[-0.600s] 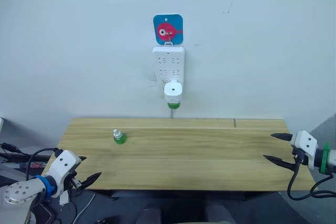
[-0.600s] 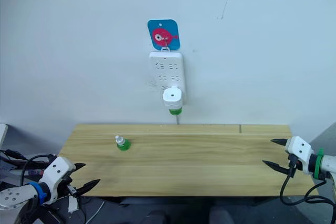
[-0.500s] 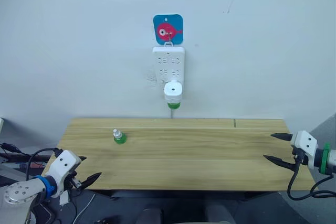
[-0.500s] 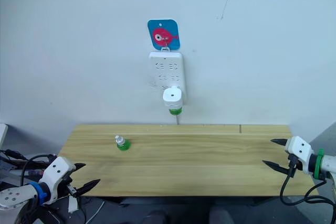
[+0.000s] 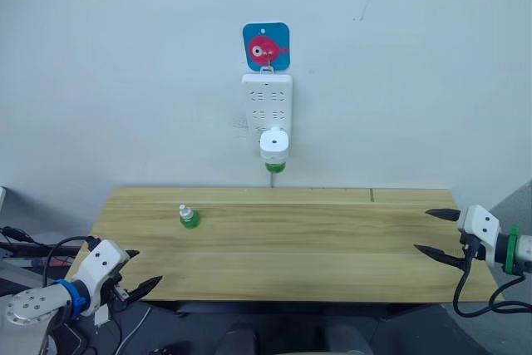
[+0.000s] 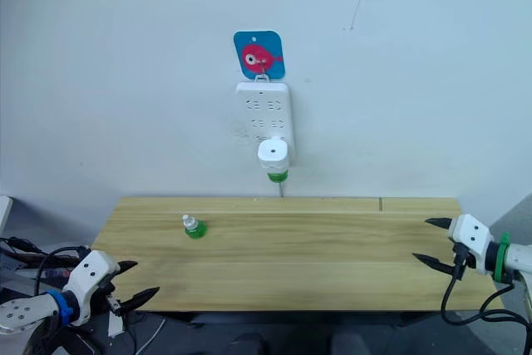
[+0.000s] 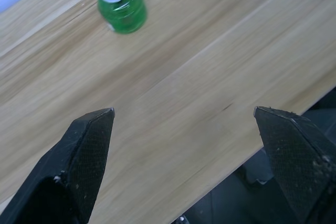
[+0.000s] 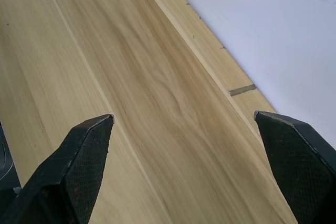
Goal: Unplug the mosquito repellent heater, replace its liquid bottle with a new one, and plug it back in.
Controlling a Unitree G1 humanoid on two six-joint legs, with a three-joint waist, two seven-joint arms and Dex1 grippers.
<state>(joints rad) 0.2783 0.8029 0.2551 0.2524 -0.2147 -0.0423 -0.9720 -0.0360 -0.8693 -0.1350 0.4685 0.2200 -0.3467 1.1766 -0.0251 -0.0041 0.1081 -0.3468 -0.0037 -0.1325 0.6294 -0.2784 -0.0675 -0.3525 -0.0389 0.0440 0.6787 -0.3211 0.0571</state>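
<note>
Almost nothing has changed over the last half second. My right gripper (image 5: 434, 232) has edged slightly inward over the right end of the worktop (image 5: 283, 247), and my left gripper (image 5: 141, 270) has sunk a touch at the near left corner. Nothing on the wall or worktop has moved.

For the task, that means I am still at the very start. The heater (image 5: 273, 145) is plugged into the bottom of the power strip (image 5: 267, 104) on the wall, with its green bottle (image 5: 274, 167) hanging beneath it. The new bottle (image 5: 189, 218) stands upright on the left part of the worktop, well apart from both arms. Both sets of jaws are spread wide and carry nothing. I judge the right arm's small drift to be the beginning of a reach, but neither gripper is near the heater yet.

As for writing, I can read none. The blue hook plate (image 5: 266, 46) above the strip bears a pink fish picture, no words. Any label on either bottle is too small to make out.
</note>
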